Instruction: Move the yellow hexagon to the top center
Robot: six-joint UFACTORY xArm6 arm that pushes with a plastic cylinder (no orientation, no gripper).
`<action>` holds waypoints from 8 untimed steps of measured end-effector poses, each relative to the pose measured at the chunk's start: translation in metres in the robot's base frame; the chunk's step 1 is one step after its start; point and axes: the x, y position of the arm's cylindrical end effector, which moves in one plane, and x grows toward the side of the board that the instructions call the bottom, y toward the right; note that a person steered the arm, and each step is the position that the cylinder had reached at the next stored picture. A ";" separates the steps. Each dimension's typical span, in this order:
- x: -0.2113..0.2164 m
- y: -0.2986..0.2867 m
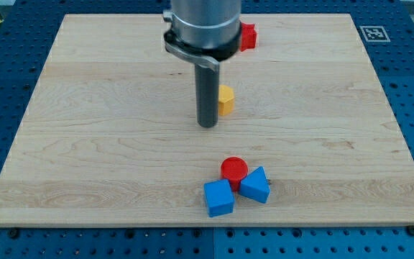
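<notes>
- My tip (207, 125) stood just left of the yellow hexagon (226, 100), apparently touching; it carried nothing.
- Hexagon lay mid-board, bare wood toward the top edge.
- Red block (247, 36) sat near that edge.

Two red blocks (246, 36) (233, 170), two blue blocks (218, 198) (255, 185), one yellow hexagon (226, 100).

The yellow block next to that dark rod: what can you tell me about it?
The yellow hexagon is a small, solid-looking block in plain yellow, lying flat on the wooden board, a little above the middle. Its left side is hidden behind the rod, and my tip sits just to its lower left. Whether they touch is unclear.
</notes>
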 end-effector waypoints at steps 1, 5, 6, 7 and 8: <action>-0.021 0.014; -0.049 0.004; -0.099 0.001; -0.141 -0.011; -0.109 -0.003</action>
